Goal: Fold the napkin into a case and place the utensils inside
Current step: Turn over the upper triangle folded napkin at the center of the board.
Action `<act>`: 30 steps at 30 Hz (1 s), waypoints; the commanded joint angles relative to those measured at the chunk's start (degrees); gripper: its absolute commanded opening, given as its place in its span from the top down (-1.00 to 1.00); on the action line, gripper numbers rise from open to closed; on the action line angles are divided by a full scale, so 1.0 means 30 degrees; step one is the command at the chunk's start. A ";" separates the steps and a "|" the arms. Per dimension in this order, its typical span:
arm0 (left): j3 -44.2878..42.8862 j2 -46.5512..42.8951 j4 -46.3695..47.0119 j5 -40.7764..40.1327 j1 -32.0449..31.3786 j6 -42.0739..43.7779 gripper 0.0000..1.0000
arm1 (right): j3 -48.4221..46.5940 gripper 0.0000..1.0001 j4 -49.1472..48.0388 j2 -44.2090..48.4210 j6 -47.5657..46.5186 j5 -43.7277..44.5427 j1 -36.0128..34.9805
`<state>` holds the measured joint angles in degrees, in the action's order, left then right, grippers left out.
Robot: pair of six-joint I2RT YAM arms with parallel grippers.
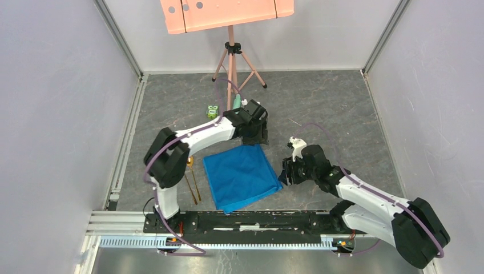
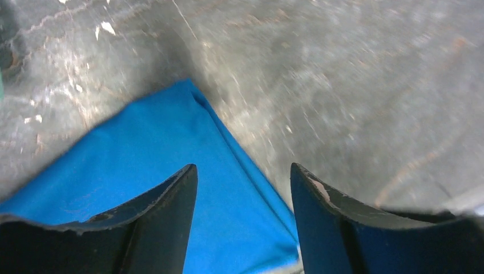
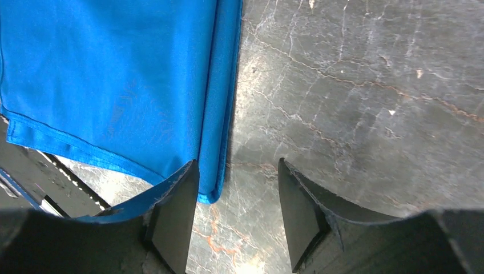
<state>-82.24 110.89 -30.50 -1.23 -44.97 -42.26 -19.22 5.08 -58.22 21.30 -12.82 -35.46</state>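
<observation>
**A:** Where does the napkin (image 1: 241, 177) lie?

**B:** Folded double, at the bench's front edge, with the utensils (image 1: 193, 181) just beside it at nine o'clock. Your left gripper (image 2: 242, 168) stands part open over its twelve o'clock corner, and your right gripper (image 3: 237, 165) likewise at three o'clock. Neither holds anything.

**A:** The risk?

**B:** If you lift away carelessly, a finger may snag the edge and drag the fold open.

**A:** What's hidden?

**B:** Your left arm covers the utensils' far ends. The left wrist view is blurred, but your left fingers touch nothing.
</observation>
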 commanded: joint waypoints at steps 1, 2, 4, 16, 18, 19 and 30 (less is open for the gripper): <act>0.1623 -0.4299 0.0942 0.2950 0.0301 0.1649 -0.37 | -0.1281 -0.21 0.2858 0.0831 -0.1692 0.1015 -0.0277; 0.2111 -0.4893 0.0995 0.3186 0.0381 0.1593 -0.38 | -0.1379 -0.23 0.2555 0.0752 -0.1656 0.0939 -0.0497; 0.3478 -0.6049 0.1425 0.3397 0.0473 0.1471 -0.40 | -0.1551 -0.28 0.1961 0.0290 -0.1281 0.0703 -0.1020; 0.6989 -0.7480 0.3248 0.5279 0.0688 0.0853 -0.36 | -0.1465 -0.27 0.0940 -0.1591 0.0140 0.1763 -0.3589; 0.7036 -0.7461 0.3342 0.5371 0.0693 0.0825 -0.35 | -0.1560 -0.23 0.0997 -0.1689 0.0181 0.2135 -0.3915; 0.7051 -0.7415 0.3341 0.5368 0.0678 0.0840 -0.35 | -0.1603 -0.20 0.1008 -0.1715 0.0160 0.2226 -0.4057; 0.7863 -0.7266 0.4247 0.6158 0.0686 0.0545 -0.34 | -0.2821 -0.06 0.3006 -0.0299 0.0510 0.3351 -0.4419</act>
<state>-59.61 88.86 -20.86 14.46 -43.07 -40.82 -23.51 12.71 -62.15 21.82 -3.55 -48.14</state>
